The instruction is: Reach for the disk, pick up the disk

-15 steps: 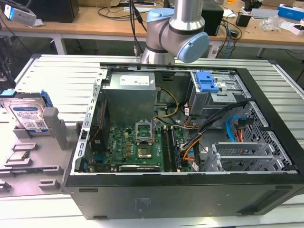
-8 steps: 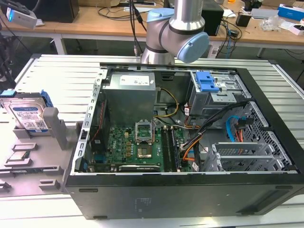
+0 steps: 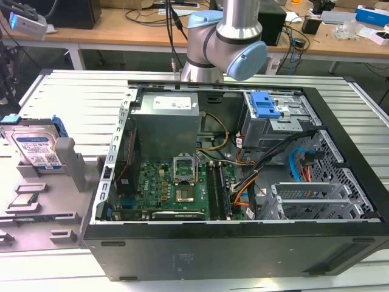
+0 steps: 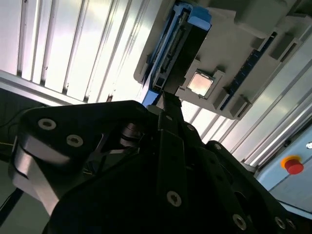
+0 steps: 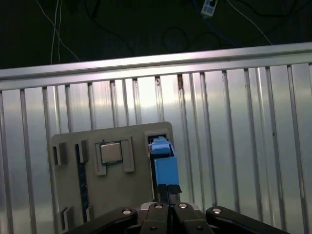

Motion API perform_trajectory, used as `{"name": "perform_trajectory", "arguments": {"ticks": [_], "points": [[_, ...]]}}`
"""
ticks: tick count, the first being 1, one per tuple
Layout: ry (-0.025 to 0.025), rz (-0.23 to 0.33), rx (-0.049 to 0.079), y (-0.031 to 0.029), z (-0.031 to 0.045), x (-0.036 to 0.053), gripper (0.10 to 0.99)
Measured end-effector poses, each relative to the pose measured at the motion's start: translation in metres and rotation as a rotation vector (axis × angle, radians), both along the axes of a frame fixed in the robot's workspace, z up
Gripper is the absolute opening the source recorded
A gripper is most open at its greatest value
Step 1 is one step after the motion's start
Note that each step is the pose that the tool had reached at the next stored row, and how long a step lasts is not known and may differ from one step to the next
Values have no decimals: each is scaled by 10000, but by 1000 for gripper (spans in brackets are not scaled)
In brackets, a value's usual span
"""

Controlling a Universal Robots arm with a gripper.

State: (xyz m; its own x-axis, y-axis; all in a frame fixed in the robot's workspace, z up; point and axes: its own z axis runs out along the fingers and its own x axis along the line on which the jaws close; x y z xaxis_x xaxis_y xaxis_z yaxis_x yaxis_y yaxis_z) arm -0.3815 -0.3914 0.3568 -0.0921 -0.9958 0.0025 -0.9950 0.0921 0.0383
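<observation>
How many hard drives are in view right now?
1: the disk sits in the grey holder on the exterior view's left. Others may be hidden inside the computer case.

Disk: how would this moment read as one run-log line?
step: reach | disk: on edge in grey holder, not lifted | gripper: shut, empty, lined up with disk's blue edge

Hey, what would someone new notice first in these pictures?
The open computer case dominates the exterior view's middle, its green motherboard exposed. At the exterior view's left, the disk, blue-framed, leans in a grey holder. In the first wrist view the gripper lines up with that disk.
</observation>
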Motion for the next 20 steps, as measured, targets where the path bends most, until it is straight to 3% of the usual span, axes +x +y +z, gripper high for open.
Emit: {"name": "perform_trajectory", "arguments": {"ticks": [6,12,20], "points": [[0,-4,-1,0,0,0,114],[0,-11,-1,0,0,0,482],[0,-10,0,0,-51,-1,482]]}}
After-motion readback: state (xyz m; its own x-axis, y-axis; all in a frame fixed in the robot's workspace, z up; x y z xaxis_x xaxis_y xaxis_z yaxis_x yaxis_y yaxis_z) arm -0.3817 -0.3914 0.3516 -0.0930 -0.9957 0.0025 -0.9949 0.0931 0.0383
